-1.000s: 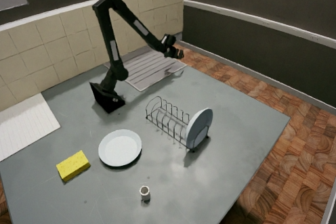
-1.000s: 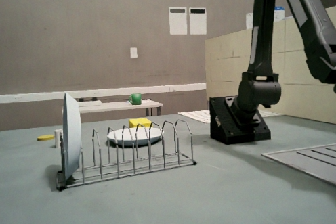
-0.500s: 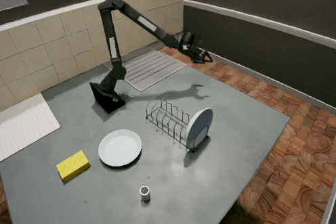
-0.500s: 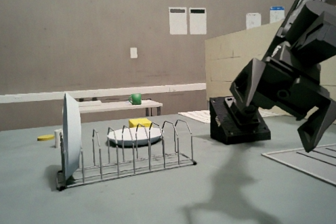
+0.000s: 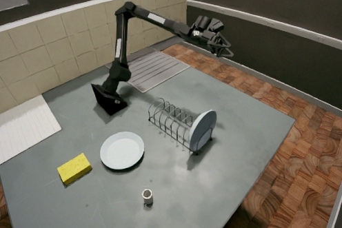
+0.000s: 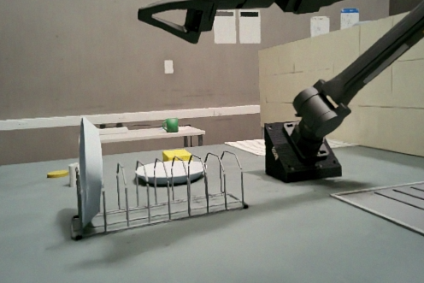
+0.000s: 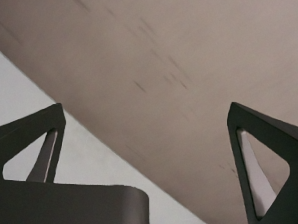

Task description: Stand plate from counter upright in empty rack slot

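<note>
Flat plate [image 5: 122, 150] likely stiff, slick, breakable; grab its raised rim edge; gripper [image 5: 225, 48] wide open, empty, well away

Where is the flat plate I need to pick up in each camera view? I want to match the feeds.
Top: flat plate lies left of centre on the counter, between the yellow sponge and the dish rack.
Exterior: flat plate shows low at mid-left, behind the rack wires.
Wrist: not in it; the camera looks at a wall.
Shared landmark: the standing plate at the rack's end.
</note>
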{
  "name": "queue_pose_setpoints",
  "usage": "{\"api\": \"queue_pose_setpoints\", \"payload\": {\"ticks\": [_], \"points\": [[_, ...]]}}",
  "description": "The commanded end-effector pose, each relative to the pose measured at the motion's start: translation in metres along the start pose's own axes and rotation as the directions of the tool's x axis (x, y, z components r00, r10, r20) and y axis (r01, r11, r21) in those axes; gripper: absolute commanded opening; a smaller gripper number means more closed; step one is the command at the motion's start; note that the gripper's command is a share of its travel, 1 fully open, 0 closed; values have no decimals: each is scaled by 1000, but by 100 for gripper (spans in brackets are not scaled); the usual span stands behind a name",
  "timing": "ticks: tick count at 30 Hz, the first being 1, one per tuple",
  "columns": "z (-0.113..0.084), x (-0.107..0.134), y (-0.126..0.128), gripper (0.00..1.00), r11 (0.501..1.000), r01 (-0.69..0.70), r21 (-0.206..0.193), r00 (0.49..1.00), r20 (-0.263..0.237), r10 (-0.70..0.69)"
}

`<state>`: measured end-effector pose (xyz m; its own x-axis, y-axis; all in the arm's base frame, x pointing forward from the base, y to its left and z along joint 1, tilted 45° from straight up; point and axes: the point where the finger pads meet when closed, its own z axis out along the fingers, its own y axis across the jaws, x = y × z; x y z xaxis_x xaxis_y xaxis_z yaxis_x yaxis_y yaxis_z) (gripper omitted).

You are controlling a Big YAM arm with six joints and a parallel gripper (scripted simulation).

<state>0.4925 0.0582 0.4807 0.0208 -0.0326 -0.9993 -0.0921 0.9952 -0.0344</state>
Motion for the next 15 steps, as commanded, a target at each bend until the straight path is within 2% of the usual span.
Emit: {"api": "queue_pose_setpoints", "payload": {"ticks": [1, 2, 3, 5, 7, 8, 10, 11, 12, 14, 15], "points": [[27, -7, -74, 100, 992, -63, 113, 997, -35, 68], [30, 31, -88, 100, 986, -106, 128, 985, -119, 122], [21, 71, -89, 100, 977, -152, 149, 956, -230, 184], [19, 99, -114, 100, 960, -212, 184, 921, -290, 259], [19, 99, -114, 100, 960, -212, 184, 921, -290, 259], [15, 146, -140, 100, 937, -269, 221, 876, -348, 333], [19, 170, -151, 100, 937, -269, 221, 876, -348, 333], [10, 191, -157, 100, 908, -327, 263, 821, -397, 411], [11, 207, -166, 100, 908, -327, 263, 821, -397, 411], [-9, 251, -176, 100, 828, -434, 355, 692, -458, 559], [-12, 269, -185, 100, 823, -438, 361, 685, -460, 566]]}}
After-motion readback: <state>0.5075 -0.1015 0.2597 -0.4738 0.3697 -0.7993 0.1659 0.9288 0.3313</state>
